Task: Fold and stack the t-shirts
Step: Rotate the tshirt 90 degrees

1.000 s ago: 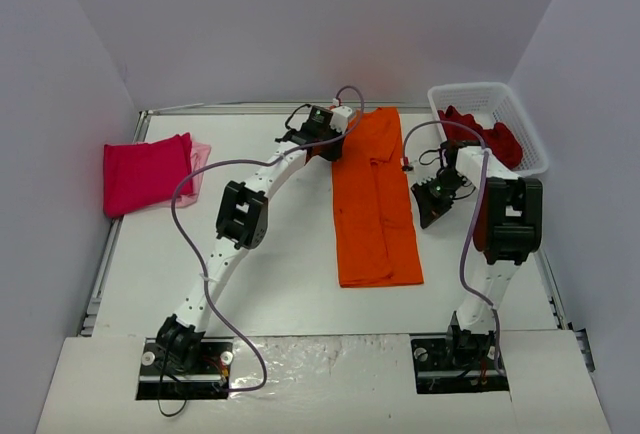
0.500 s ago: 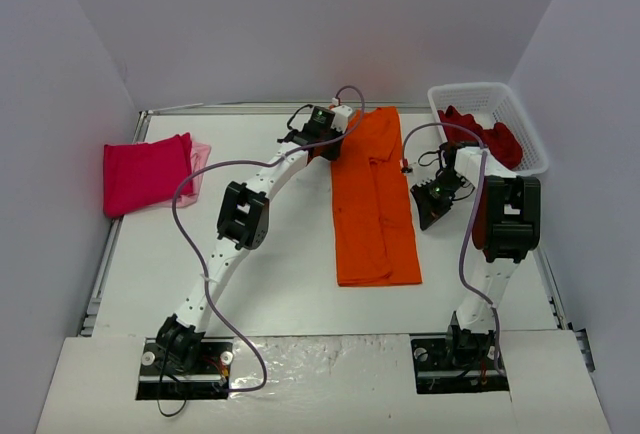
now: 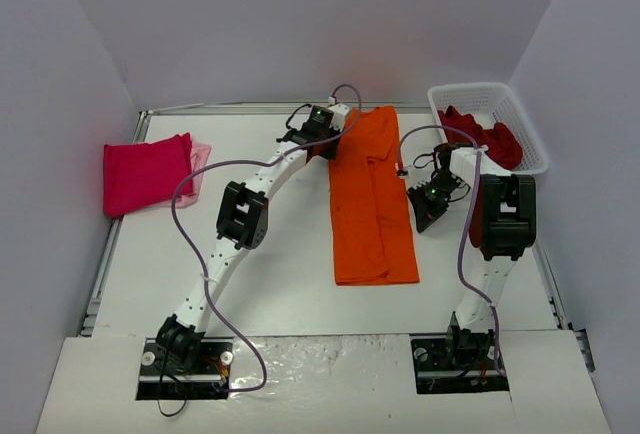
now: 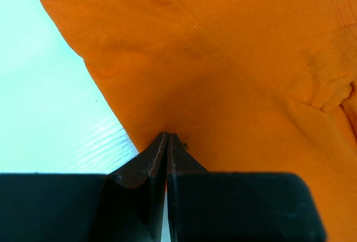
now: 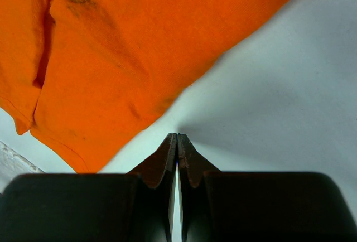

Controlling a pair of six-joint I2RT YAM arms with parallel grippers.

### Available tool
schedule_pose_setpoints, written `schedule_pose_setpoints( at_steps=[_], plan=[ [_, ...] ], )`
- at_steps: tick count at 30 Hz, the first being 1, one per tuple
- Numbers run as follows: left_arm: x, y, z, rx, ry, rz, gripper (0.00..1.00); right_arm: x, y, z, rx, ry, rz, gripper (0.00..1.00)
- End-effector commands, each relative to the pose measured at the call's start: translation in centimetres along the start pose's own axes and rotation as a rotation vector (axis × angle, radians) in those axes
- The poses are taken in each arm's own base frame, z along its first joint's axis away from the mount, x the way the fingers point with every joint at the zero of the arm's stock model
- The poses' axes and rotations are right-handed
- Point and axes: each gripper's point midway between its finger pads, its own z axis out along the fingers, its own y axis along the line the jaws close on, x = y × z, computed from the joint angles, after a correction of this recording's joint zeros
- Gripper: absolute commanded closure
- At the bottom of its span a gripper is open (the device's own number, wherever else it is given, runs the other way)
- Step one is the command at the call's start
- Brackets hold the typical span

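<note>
White table [image 3: 280, 264], walled in pale grey. The orange t-shirt [image 3: 372, 204], folded into a long strip, lies just right of centre, running twelve to six. Soft, light and limp, it will likely sag unless taken at corners or hem. The left claw [image 4: 168, 136], jaws closed, appears to pinch its eleven-o'clock edge. The right claw [image 5: 177, 136], closed and empty, sits just off its three-o'clock edge.

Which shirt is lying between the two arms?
The orange t-shirt, a long strip mid-table; the magenta t-shirt lies far left, dark red t-shirts in the basket.
</note>
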Motion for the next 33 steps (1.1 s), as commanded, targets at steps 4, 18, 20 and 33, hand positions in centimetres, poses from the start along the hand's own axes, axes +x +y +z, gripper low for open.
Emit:
schedule_pose_setpoints(
  at_steps=[4,18,20,33],
  plan=[
    [0.5,2.1,-1.1,-0.053,0.044,-0.035,0.98,0.6,0.8,-0.3,-0.027,0.036,0.019,1.0],
    [2.1,5.7,-2.5,-0.098,0.113,-0.088,0.98,0.5,0.7,-0.1,-0.033,0.042,0.022,1.0],
    [2.2,6.4,-2.8,-0.106,0.117,-0.097,0.98,0.5,0.7,-0.2,-0.032,0.041,0.02,1.0],
    [3.0,10.0,-5.1,-0.14,0.156,-0.12,0.98,0.6,0.6,0.1,-0.041,0.052,0.026,1.0]
  ],
)
